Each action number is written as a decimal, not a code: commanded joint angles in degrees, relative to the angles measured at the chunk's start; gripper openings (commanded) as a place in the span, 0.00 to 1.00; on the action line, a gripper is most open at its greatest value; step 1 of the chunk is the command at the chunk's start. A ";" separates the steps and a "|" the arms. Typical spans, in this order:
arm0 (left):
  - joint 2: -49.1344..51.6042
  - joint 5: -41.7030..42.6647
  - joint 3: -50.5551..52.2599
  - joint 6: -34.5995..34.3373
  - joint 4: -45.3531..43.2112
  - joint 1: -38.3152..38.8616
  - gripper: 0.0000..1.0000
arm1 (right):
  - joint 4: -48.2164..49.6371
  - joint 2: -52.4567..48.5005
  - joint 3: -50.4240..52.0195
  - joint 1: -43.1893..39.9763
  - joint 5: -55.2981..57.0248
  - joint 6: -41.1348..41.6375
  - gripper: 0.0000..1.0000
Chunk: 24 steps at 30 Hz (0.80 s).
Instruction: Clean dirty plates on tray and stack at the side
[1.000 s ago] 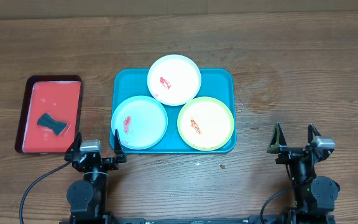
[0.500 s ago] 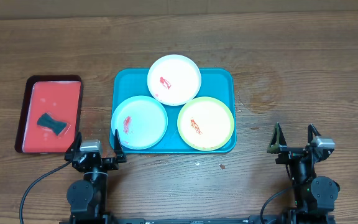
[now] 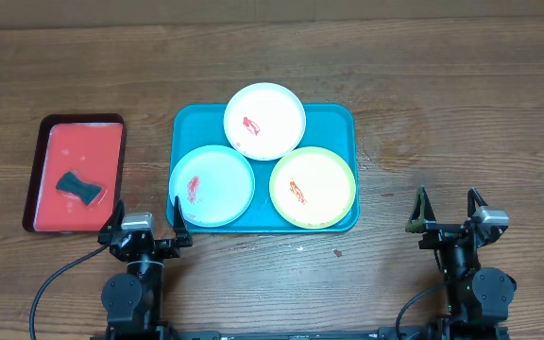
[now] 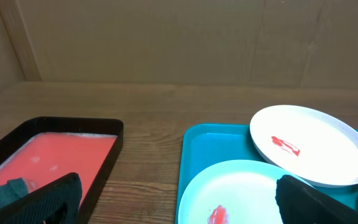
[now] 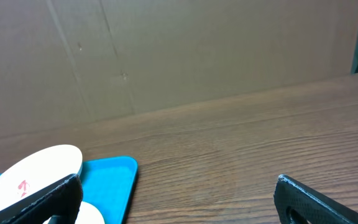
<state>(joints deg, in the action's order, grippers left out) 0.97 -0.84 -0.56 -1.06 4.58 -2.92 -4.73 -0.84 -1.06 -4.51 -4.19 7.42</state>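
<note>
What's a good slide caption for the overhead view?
Three sauce-smeared plates on teal tray; left pincer and right pincer open, empty.

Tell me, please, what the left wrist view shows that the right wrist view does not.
Only the left wrist view shows the red tray with a dark cloth in it, and the pale blue plate with its red smear. Only the right wrist view shows the bare stretch of table to the right of the blue tray. Both show the white plate with a red smear, part of the blue tray, and the brown wall behind the table.
</note>
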 commanded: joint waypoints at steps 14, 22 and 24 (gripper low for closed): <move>-0.66 22.88 0.24 -22.51 -18.78 0.33 1.00 | 0.24 0.57 0.59 -0.28 0.50 -0.37 1.00; -0.26 20.35 -6.99 -13.09 -33.59 0.26 1.00 | 0.22 0.57 0.59 -0.28 0.50 -0.37 1.00; 1.84 15.52 -12.94 -7.06 -26.08 0.26 1.00 | 0.24 0.57 0.59 -0.28 0.50 -0.37 1.00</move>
<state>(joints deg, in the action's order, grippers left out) 1.08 19.55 -6.11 -16.27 -26.09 -2.92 -4.71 -0.84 -1.06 -4.51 -4.16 7.44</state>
